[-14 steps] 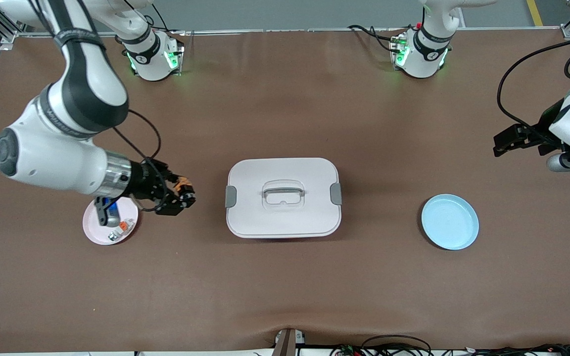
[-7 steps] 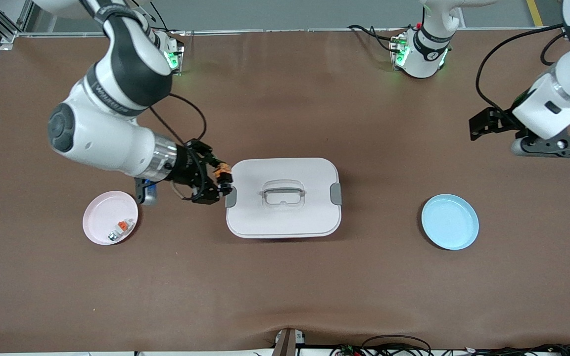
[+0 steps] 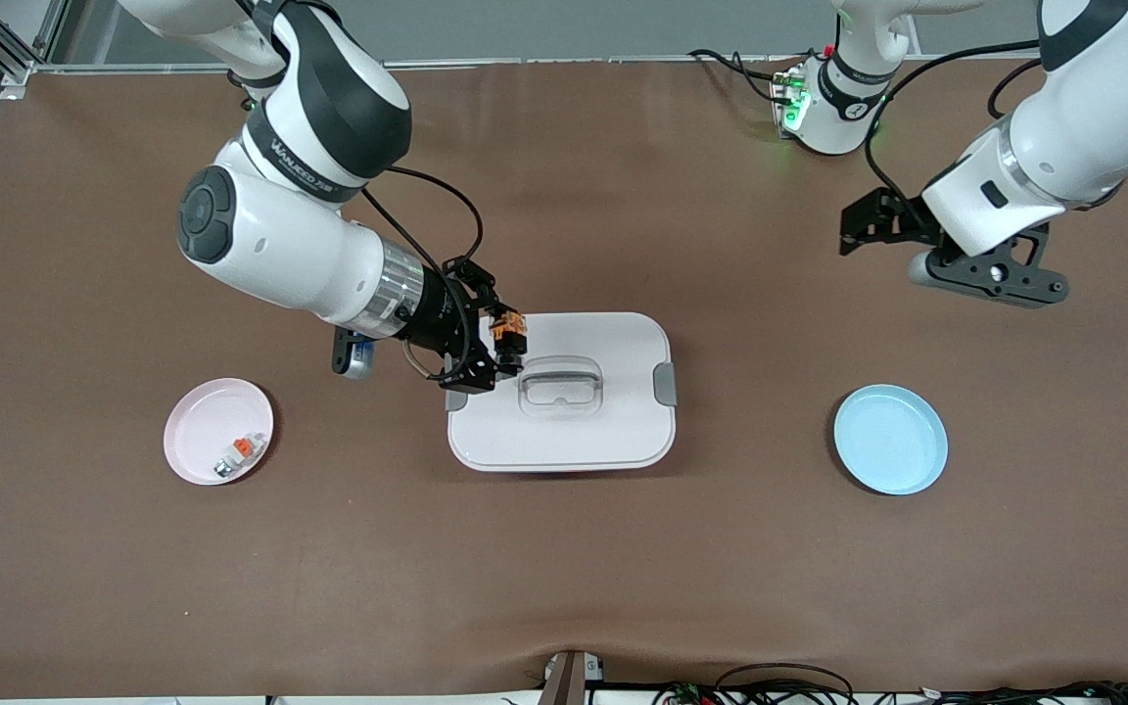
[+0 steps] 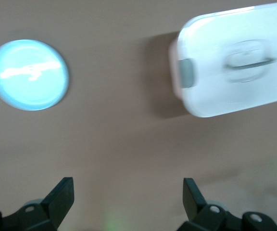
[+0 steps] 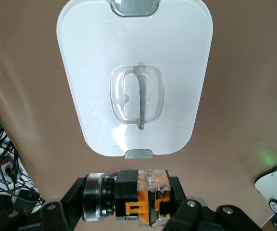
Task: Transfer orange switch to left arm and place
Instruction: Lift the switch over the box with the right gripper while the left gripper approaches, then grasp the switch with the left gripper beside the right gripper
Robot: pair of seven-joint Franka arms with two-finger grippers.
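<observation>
Over the box point(image 3: 560, 392), the right gripper point(image 3: 502, 351) clasps the orange switch point(image 3: 505, 329) (black body, orange end) above the lid's edge toward the right arm's end, while the left gripper point(image 3: 866, 227), fingers spread wide and empty, hangs over bare table near the blue plate point(image 3: 890, 439).

- I see the box point(image 3: 560, 392) standing mid-desk, the one tall obstacle between the two arms' ends.
- My right pincer point(image 3: 508, 345) hangs over its lid edge.
- Bare desk point(image 3: 760, 323) lies open between the box and the blue plate point(image 3: 890, 439).
</observation>
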